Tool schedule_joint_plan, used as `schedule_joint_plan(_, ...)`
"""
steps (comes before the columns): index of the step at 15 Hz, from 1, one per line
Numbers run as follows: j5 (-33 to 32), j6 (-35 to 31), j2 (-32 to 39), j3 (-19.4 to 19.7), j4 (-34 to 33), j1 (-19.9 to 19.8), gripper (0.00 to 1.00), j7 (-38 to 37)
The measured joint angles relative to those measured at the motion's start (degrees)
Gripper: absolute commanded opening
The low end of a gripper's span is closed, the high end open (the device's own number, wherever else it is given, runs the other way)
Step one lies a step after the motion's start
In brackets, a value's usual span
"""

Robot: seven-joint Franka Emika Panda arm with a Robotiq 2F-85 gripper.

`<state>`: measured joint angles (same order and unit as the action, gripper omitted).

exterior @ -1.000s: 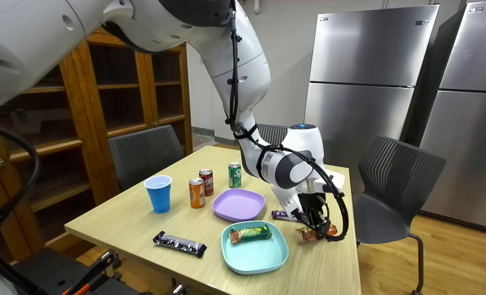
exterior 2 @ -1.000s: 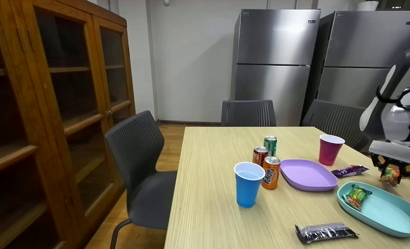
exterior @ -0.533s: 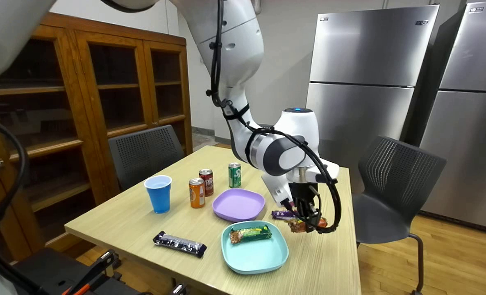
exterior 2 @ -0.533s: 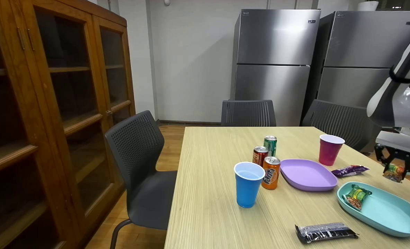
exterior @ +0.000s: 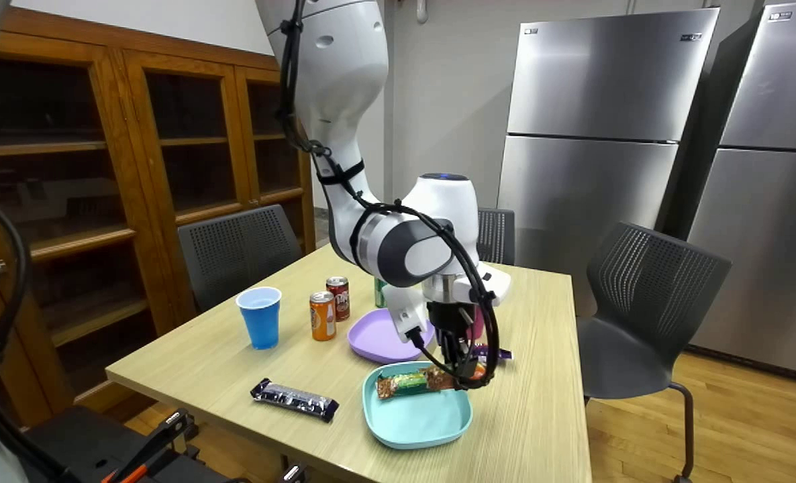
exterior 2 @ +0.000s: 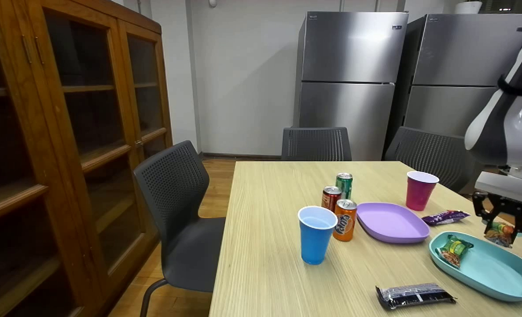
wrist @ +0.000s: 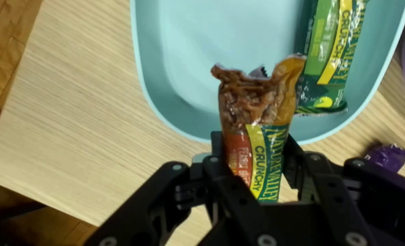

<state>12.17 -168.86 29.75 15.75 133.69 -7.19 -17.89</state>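
My gripper (wrist: 252, 153) is shut on a peanut butter granola bar (wrist: 253, 99), its fingers pressing both long sides of the red, yellow and green wrapper. The bar's crimped brown end reaches over the teal plate (wrist: 195, 41) in the wrist view. Inside that plate lies a green granola bar (wrist: 329, 51), just beside the held one. In an exterior view the held bar (exterior: 440, 380) overlaps part of the green bar (exterior: 398, 385), and cables cover much of the gripper. Another exterior view shows the held bar (exterior 2: 499, 234) raised at the plate's far side.
A purple plate (exterior 2: 391, 222) and a purple-wrapped bar (exterior 2: 446, 217) lie close by. A magenta cup (exterior 2: 419, 193), a blue cup (exterior 2: 316, 240) and several cans, including an orange can (exterior 2: 344, 222), stand on the table. A black-and-silver bar (exterior: 294, 399) lies near the table's front edge.
The arm has carried the held bar leftward in an exterior view, from the table beside the teal plate to over the plate's edge. The grip is unchanged, and the other objects stay put.
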Motion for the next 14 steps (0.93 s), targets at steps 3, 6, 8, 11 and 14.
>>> schedule_joint_plan(3,0.00,-2.06,-0.92,0.99,3.87,3.94,0.16,-2.30)
schedule_joint_plan(6,0.00,-4.06,-0.92,2.40,6.30,8.40,0.16,-5.98)
schedule_joint_plan(8,0.04,-4.77,-0.78,3.92,7.31,11.75,0.16,-8.96)
schedule_joint_plan(11,1.05,-5.00,0.21,6.72,7.63,16.64,0.16,-13.66)
schedule_joint_plan(14,1.96,-5.07,1.78,9.35,7.63,20.57,0.16,-17.68)
